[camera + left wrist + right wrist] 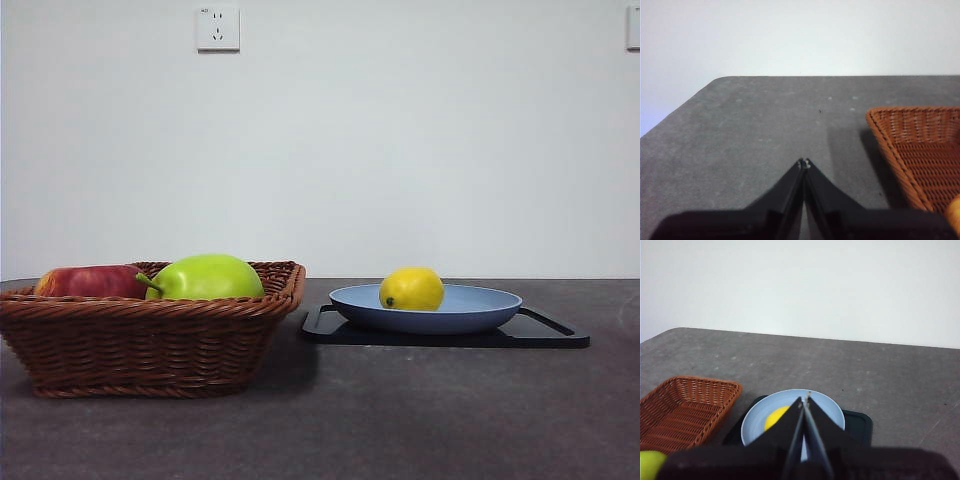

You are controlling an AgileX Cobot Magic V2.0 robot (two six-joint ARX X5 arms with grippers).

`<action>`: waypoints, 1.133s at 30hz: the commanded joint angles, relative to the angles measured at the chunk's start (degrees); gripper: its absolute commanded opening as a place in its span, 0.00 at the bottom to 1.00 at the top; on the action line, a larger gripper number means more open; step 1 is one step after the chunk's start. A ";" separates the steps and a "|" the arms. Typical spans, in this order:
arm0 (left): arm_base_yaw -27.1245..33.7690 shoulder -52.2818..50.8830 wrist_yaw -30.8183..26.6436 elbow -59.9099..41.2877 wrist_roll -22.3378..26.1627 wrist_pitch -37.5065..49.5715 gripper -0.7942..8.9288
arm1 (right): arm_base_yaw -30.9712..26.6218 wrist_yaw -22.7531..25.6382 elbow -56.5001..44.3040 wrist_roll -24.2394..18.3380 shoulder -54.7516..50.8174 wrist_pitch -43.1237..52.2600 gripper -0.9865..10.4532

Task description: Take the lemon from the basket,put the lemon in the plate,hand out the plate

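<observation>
The lemon [411, 289] sits in the plate [480, 312], right of centre; the basket [150, 345] stands lower left. Both the left gripper [804, 163] and right gripper [804, 401] have jaws pressed together, seemingly empty.

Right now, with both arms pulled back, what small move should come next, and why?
Probably none, with both arms just staying back and shut: the lemon already lies in the plate on the tray, so nothing seems to remain.
</observation>
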 commanded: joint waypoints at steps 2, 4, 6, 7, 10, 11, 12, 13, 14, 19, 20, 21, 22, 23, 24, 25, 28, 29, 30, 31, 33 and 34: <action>0.15 -0.22 -0.17 -0.61 -1.07 -0.42 0.09 | 0.39 0.22 0.42 0.59 0.07 0.74 0.09; 0.15 -0.22 -0.22 -0.61 -1.07 -2.29 0.09 | 0.39 0.22 0.42 0.59 0.07 0.74 0.09; 0.15 -0.22 -0.37 -0.59 -1.09 -5.44 0.09 | 0.39 0.22 0.42 0.59 0.07 0.74 0.09; 0.15 -0.22 -0.13 -0.59 -0.68 -5.31 0.09 | 0.39 0.22 0.42 0.59 0.07 0.74 0.09; 0.15 -0.22 -0.13 -0.59 -0.17 -5.22 0.09 | 0.39 0.22 0.42 0.59 0.07 0.74 0.09; 0.15 -0.22 -0.13 -0.59 -0.22 -5.09 0.09 | 0.39 0.22 0.42 0.59 0.07 0.72 0.09; 0.15 -0.22 -0.13 -0.59 -0.22 -4.83 0.09 | 0.39 0.22 0.42 0.59 0.07 0.74 0.09; 0.15 -0.22 -0.13 -0.59 -0.22 -4.61 0.09 | 0.39 0.22 0.42 0.59 0.07 0.77 0.09; 0.15 -0.22 -0.17 -0.59 -0.22 -4.44 0.09 | 0.39 0.22 0.42 0.59 0.07 0.74 0.09; 0.15 -0.22 -0.15 -0.59 -0.22 -3.82 0.09 | 0.39 0.22 0.42 0.59 0.07 0.74 0.09; 0.15 -0.22 -0.15 -0.59 -0.22 -3.65 0.09 | 0.39 0.22 0.42 0.59 0.07 0.74 0.09; 0.15 -0.22 -0.15 -0.59 -0.22 -3.56 0.09 | 0.39 0.22 0.42 0.59 0.07 0.74 0.09; 0.15 -0.22 -0.15 -0.59 -0.22 -3.58 0.09 | 0.39 0.22 0.42 0.59 0.07 0.74 0.09; 0.15 -0.22 -0.15 -0.59 -0.22 -3.61 0.09 | 0.39 0.22 0.42 0.59 0.07 0.74 0.09; 0.15 -0.22 -0.15 -0.59 -0.22 -3.61 0.09 | 0.39 0.22 0.42 0.59 0.07 0.74 0.09; 0.15 -0.22 -0.15 -0.59 -0.22 -3.61 0.09 | 0.39 0.22 0.42 0.59 0.07 0.74 0.09; 0.15 -0.22 -0.15 -0.59 -0.22 -3.61 0.09 | 0.39 0.22 0.42 0.59 0.07 0.74 0.09; 0.15 -0.22 -0.15 -0.59 -0.22 -3.61 0.09 | 0.39 0.22 0.42 0.59 0.07 0.74 0.09; 0.15 -0.22 -0.15 -0.59 -0.22 -3.61 0.09 | 0.39 0.22 0.42 0.59 0.07 0.74 0.09; 0.15 -0.22 -0.15 -0.59 -0.22 -3.61 0.09 | 0.39 0.22 0.42 0.59 0.07 0.74 0.09; 0.15 -0.22 -0.15 -0.59 -0.22 -3.61 0.09 | 0.39 0.22 0.42 0.59 0.07 0.74 0.09; 0.15 -0.22 -0.15 -0.59 -0.22 -3.61 0.09 | 0.39 0.22 0.42 0.59 0.07 0.74 0.09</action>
